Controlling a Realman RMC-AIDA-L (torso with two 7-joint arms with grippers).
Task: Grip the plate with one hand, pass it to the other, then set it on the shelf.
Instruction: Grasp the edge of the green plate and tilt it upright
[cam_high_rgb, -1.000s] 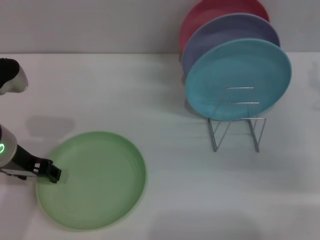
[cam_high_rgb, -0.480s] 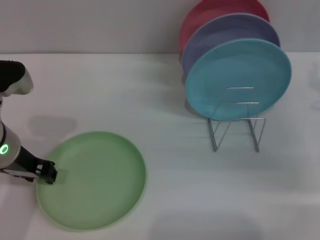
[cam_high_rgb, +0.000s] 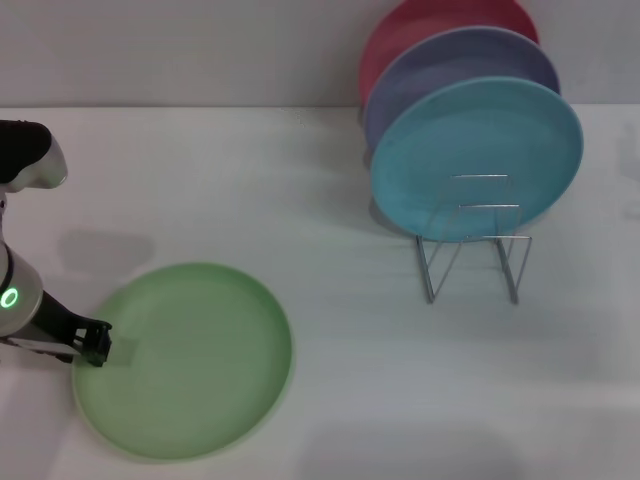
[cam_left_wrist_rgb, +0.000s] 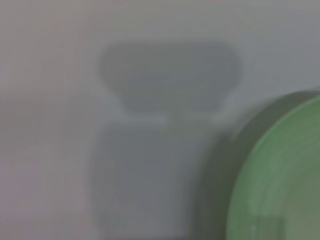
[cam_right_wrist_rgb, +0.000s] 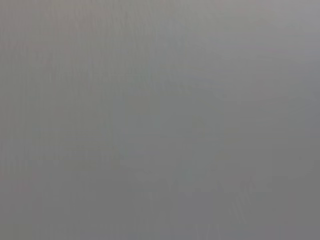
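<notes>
White tabletop: the green plate (cam_high_rgb: 183, 360) lies flat near me. My left pincer (cam_high_rgb: 95, 343) sits at its left rim for gripping; I cannot tell its state. Shelf (cam_high_rgb: 472, 245) stands far right.

Table: white surface (cam_high_rgb: 330, 200), plain pale wall behind it.
Turquoise plate (cam_high_rgb: 477, 155): upright, frontmost of three.
Lavender plate (cam_high_rgb: 440, 60): upright, just behind.
Red plate (cam_high_rgb: 420, 20): upright, rearmost.

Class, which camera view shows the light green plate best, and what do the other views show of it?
The head view: the whole green plate lies flat on the table, left tool at its rim. The left wrist view catches only a blurred edge; the right wrist view shows none of it.
</notes>
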